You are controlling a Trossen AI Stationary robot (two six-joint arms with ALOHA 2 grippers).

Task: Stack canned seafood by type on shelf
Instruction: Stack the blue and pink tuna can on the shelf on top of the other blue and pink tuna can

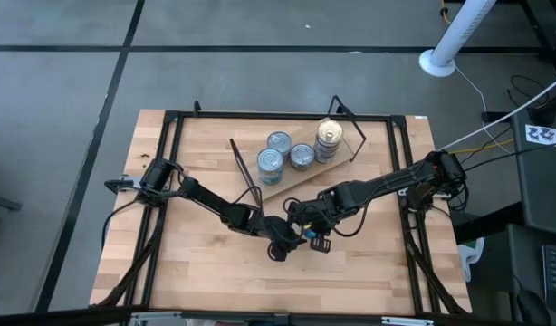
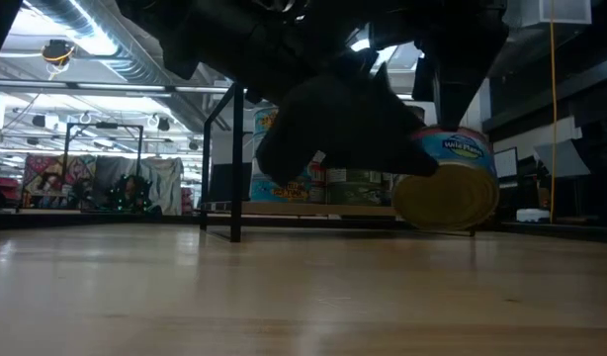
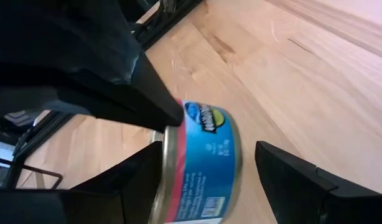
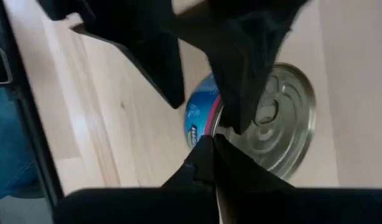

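A blue-labelled tin (image 3: 206, 155) with a silvery top (image 4: 281, 118) is held tilted in the air above the wooden tabletop, near the middle; it also shows in the low view (image 2: 447, 188). My left gripper (image 1: 280, 246) is open, one finger on each side of the tin's flat faces (image 3: 209, 186). My right gripper (image 1: 305, 231) comes from the right with its fingers shut to a point (image 4: 209, 149) at the tin's rim. The shelf (image 1: 292, 181) lies farther back and bears three blue tins (image 1: 278, 154) and a taller stack (image 1: 329, 140). My left gripper stands with one finger (image 3: 138, 180) right beside the tin's top face and the other finger (image 3: 290, 180) apart from its bottom face; whether the nearer finger touches, I cannot tell. My right gripper touches the rim of the tin's top (image 4: 217, 134) with the tips of its shut fingers. They come slanting down from the table's right. The tin hangs clear of the table.
A black frame of rails (image 1: 169, 181) runs along the table's left, right (image 1: 407, 181) and far sides. The shelf's thin wire legs (image 1: 246, 167) stick out at both ends. A white pole (image 1: 450, 41) stands on the floor beyond the table. Bare wood lies along the near edge.
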